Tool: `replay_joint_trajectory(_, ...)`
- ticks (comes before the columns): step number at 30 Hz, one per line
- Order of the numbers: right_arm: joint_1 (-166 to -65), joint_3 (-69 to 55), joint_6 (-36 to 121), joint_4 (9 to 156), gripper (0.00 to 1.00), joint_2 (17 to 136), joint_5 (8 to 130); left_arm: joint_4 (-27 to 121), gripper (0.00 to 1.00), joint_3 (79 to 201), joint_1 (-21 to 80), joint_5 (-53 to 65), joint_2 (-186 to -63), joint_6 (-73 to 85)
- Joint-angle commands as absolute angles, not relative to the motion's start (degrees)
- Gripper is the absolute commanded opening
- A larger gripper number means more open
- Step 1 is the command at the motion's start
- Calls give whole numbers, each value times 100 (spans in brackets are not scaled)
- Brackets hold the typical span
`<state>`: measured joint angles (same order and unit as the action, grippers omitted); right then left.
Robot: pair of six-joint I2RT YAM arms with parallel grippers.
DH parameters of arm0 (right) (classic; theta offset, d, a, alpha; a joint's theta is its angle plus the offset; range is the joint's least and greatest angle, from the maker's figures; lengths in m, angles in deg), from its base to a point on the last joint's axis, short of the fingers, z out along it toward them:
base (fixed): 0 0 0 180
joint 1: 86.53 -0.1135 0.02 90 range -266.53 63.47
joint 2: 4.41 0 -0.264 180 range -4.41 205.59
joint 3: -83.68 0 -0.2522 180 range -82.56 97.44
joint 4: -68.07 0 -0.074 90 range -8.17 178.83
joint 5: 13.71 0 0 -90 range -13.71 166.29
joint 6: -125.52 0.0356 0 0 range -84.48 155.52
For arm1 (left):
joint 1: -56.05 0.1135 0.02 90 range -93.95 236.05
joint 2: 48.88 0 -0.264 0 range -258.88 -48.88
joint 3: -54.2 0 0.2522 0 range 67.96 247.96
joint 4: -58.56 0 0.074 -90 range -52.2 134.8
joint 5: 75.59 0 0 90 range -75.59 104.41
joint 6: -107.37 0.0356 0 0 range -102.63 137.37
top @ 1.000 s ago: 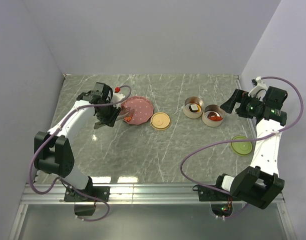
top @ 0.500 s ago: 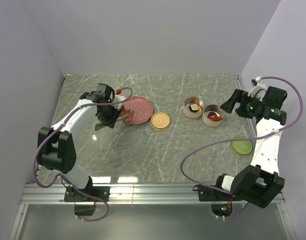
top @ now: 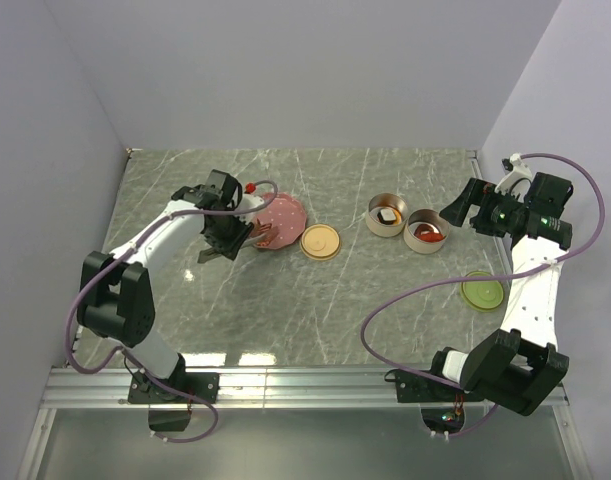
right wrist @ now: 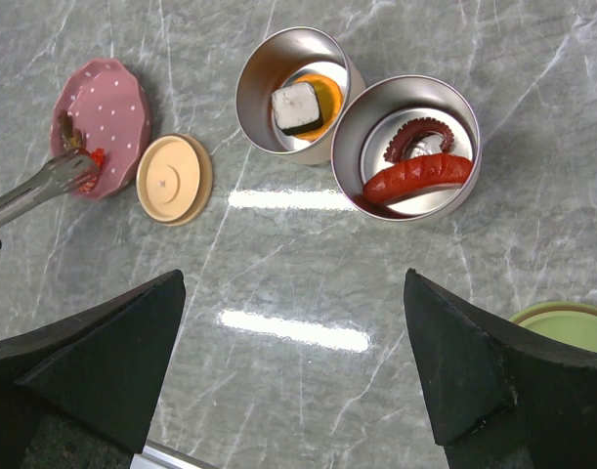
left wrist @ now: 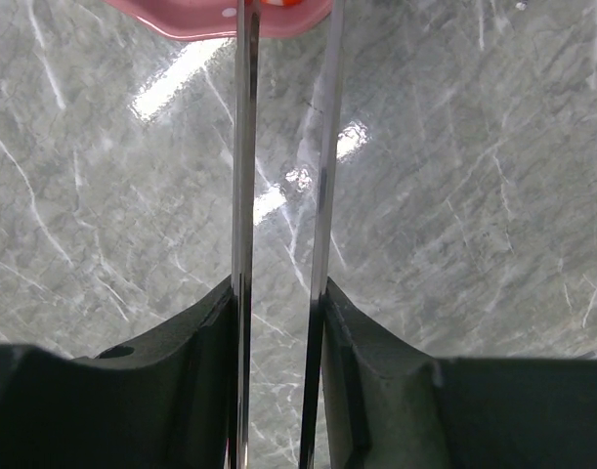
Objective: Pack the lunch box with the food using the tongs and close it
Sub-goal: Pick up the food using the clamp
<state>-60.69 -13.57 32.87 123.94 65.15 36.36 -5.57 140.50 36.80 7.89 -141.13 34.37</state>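
1. From above, we see the left gripper (top: pixel 228 240) clamped on the tongs (top: pixel 250 238), whose tips are at the plate (top: pixel 288 212). The right gripper (top: pixel 463 207) gapes beside the tins (top: pixel 426 232).
2. At our left wrist, the fingers (left wrist: pixel 181 362) pinch the tongs.
3. At our right wrist, the block (right wrist: pixel 297 106) and the sausage (right wrist: pixel 418 177) lie in separate tins, and the jaws stand wide apart.

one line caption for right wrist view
Right gripper open above two tins holding a block and a sausage; tongs reach the pink plate beside a tan lid.

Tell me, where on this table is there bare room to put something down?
Bare: the near table between the tan lid and the arms' bases, and the far strip behind the two tins. Crowded: pink plate, tongs and tan lid together.
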Motion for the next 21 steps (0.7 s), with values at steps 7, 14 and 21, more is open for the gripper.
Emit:
replay_joint_trajectory(7, -6078, -1304, 3236, 12384, 100, 6528, 3638, -529, 40, 14328, 3645, 958, -14459, 3372)
replay_joint_trajectory(14, -6087, -1313, 3236, 12375, 100, 6520, 3647, -653, 31, 14636, 3636, 1098, -14539, 3460)
replay_joint_trajectory(21, -6087, -1313, 3245, 12375, 100, 6511, 3630, -767, 22, 15180, 3636, 1143, -14539, 3469)
